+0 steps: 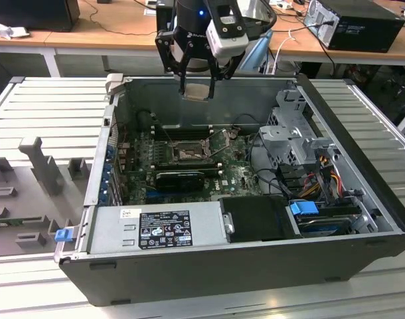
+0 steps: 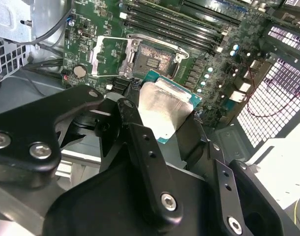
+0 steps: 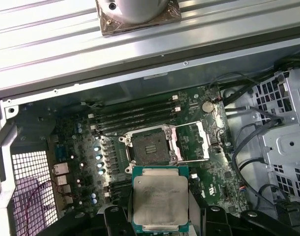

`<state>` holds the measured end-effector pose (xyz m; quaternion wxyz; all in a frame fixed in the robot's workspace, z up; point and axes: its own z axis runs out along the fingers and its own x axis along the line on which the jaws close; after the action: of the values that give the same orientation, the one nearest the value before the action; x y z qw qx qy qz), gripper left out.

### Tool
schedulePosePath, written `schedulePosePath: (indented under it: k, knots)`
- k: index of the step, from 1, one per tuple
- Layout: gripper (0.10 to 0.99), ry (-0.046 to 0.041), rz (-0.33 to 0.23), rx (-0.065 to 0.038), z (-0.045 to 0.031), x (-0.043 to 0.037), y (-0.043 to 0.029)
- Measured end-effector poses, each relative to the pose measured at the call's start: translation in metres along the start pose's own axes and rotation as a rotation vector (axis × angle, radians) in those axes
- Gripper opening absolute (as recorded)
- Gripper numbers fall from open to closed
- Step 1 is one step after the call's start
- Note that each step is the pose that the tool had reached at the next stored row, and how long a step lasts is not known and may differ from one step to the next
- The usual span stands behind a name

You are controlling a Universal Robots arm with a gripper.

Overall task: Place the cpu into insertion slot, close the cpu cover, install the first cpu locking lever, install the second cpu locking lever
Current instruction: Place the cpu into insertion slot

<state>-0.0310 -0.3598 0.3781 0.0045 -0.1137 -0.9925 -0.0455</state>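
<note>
1. My black metal gripper (image 2: 162, 118) clamps the cpu (image 2: 165, 108), a small thin square chip with a silver-grey metal top and a green edge, between its two fingers (image 2: 136, 130).
2. The chip sits tilted in my grip, with one finger on each of two opposite edges.
3. Just beyond my fingertips lies the insertion slot (image 2: 151, 56), a square dark-rimmed socket with its fine pin field bare.
4. The cpu cover (image 2: 106, 56), a thin silver metal frame plate with a square window, lies flipped open beside the socket.
5. Long black memory slots (image 2: 189, 22) run across the green circuit board (image 2: 209, 64), farther from me than the socket.
6. A pale perforated metal wall (image 2: 273, 98) stands off to one side of my fingers.
</note>
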Motion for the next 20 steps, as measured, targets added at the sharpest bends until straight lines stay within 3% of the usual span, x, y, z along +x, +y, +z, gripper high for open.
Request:
schedulePosePath:
  k: [20]
  knots:
    - [0.541,-0.0045,0.051,-0.001,0.0000,0.0000,0.0000]
